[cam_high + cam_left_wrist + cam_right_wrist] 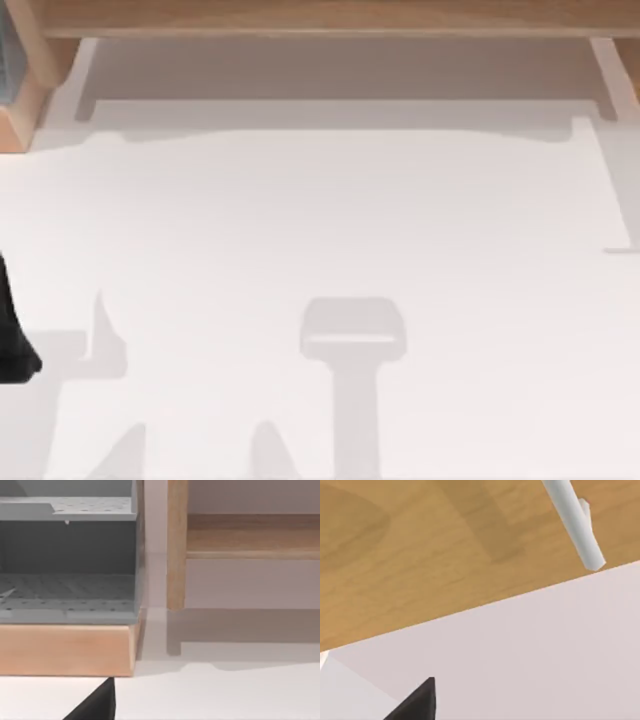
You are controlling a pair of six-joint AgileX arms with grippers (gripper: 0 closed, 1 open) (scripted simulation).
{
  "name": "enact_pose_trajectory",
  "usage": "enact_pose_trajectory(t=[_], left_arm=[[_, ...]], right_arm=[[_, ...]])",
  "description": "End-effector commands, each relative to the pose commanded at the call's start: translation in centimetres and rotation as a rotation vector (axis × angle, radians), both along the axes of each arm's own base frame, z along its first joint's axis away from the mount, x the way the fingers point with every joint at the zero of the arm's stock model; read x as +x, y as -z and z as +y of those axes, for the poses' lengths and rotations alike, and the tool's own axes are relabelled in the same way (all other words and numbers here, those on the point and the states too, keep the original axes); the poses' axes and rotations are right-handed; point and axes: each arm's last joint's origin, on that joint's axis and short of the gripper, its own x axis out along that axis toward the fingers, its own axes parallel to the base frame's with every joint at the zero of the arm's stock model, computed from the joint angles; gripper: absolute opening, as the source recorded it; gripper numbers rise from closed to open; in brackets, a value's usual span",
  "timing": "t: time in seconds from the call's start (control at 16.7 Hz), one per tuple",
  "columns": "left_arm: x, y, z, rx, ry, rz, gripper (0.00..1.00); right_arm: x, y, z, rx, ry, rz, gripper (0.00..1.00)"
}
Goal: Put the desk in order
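Our left gripper [12,345] sits at the left edge of the white surface [330,220], and we cannot tell how far its fingers are parted. Ahead of it stand a grey perforated tray [67,587] on a wooden block [65,650] and the wooden shelf [330,15] along the far side.

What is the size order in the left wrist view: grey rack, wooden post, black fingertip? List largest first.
1. grey rack
2. wooden post
3. black fingertip, smallest even though nearest the camera
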Motion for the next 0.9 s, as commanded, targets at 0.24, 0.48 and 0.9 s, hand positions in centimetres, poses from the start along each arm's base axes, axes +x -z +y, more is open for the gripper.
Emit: enact_pose_trajectory(t=[0.24,0.48,0.9], left_arm=[[0.0,0.0,0.0,0.000,0.000,0.000,1.00],[0.0,0.0,0.0,0.000,0.000,0.000,1.00],[0.0,0.0,0.0,0.000,0.000,0.000,1.00]], right_arm=[[-0.7,1.0,2.4,-0.228,-0.148,-0.113,1.00],[-1.4,2.1,5.4,-0.393,-0.289,-0.188,1.00],[-1.8,3.1,8.4,-0.509,-0.420,-0.246,1.00]])
